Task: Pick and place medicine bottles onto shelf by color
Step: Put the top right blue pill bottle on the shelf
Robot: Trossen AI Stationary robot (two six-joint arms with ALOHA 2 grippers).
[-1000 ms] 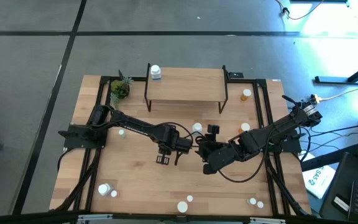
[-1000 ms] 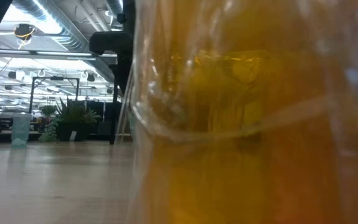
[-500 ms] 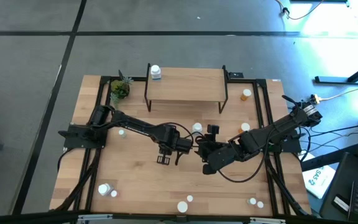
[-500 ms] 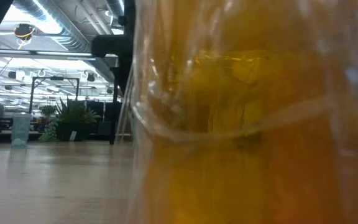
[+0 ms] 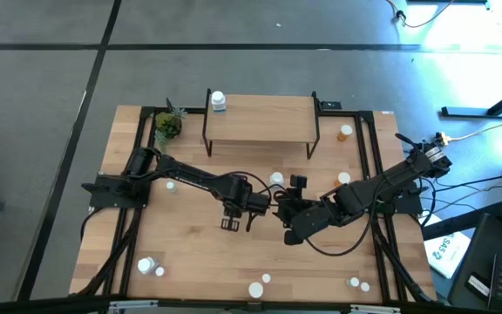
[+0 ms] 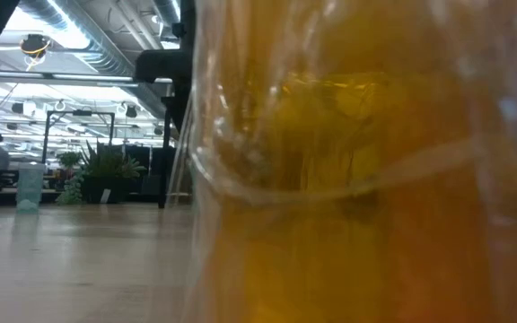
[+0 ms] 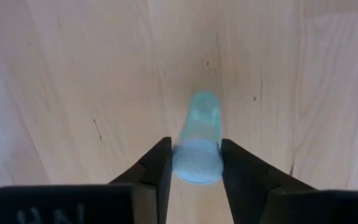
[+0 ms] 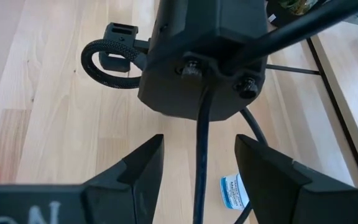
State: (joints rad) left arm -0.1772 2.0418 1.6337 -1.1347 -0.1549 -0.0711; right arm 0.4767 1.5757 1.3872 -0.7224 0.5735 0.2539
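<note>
My left gripper points down at the table's middle, shut on a pale green medicine bottle with a pale cap. My right gripper hangs open just right of it, facing the left arm's wrist. The shelf stands on thin black legs at the far side. One white-capped bottle stands on the shelf's far left corner. More bottles lie loose on the table: white, white, orange. My left gripper pinches the bottle at its cap between the two fingers, which come from above and point down. The bottle stands upright below them. Whether its base rests on the table, I cannot tell.
An orange bottle stands right against the low camera and blocks most of that view. A small potted plant sits left of the shelf. Several bottles lie near the front edge. Black frame rails run along the table's sides.
</note>
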